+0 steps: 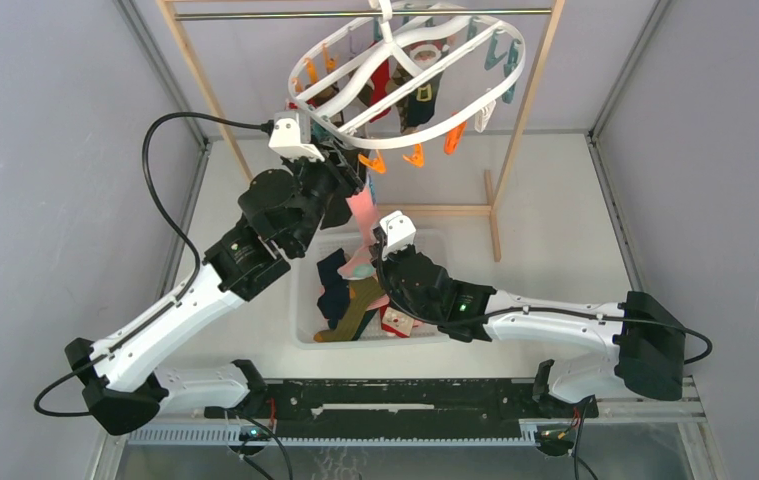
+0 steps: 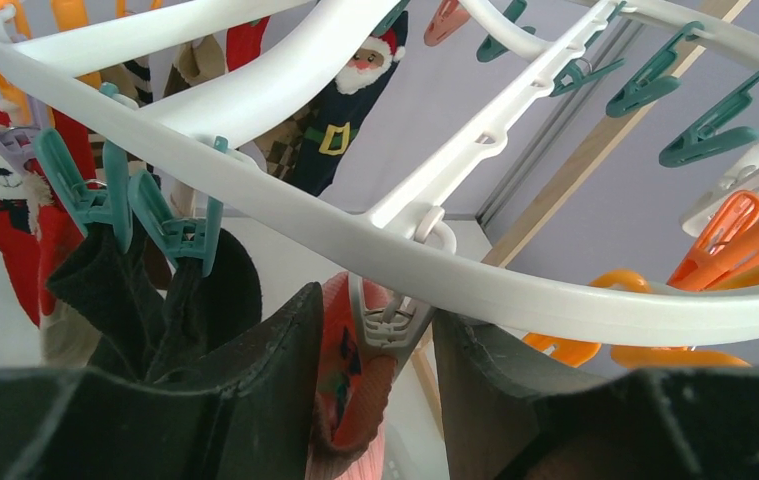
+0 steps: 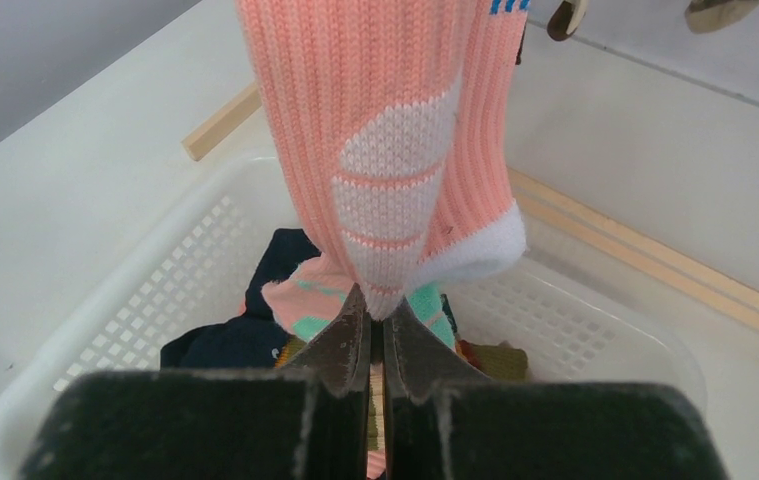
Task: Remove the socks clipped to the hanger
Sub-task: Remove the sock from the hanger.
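**Ann:** While the hanger point(image 2: 555, 290) hangs tilted from the wooden rack point(image 1: 532, 90), where's the left gripper point(image 2: 377, 312)?

**Bo:** Up at the ring! Jaws apart, one finger on each side of the white clip point(image 2: 392, 325) that holds the salmon pink sock point(image 3: 385, 150).

**Ann:** And the right gripper point(image 3: 375, 330)?

**Bo:** Low over the white basket point(image 3: 155, 290), jaws clamped tight on that sock's bottom end. The sock runs down from the clip to the gripper.

**Ann:** Others?

**Bo:** A Santa sock point(image 2: 340, 130) and red and black ones are clipped to the ring. More loose socks point(image 1: 345, 300) lie in the basket.
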`<act>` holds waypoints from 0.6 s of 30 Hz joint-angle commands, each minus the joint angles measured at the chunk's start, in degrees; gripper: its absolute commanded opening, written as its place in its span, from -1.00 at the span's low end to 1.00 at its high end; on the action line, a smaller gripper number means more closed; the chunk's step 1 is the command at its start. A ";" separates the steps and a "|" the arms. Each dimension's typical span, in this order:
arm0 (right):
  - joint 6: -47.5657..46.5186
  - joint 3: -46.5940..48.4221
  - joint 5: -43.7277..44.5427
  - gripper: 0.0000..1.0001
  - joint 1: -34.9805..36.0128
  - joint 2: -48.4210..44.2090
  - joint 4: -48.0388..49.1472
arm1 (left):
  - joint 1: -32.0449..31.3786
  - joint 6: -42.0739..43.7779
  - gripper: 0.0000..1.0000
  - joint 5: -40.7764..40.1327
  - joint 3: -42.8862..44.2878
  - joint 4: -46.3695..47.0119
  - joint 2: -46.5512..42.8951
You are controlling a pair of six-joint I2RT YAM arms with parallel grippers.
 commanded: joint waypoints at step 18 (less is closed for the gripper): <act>1.02 2.45 -0.55 -0.88 0.35 0.70 -0.01 | -0.24 2.48 -0.94 0.71 2.23 0.67 -1.55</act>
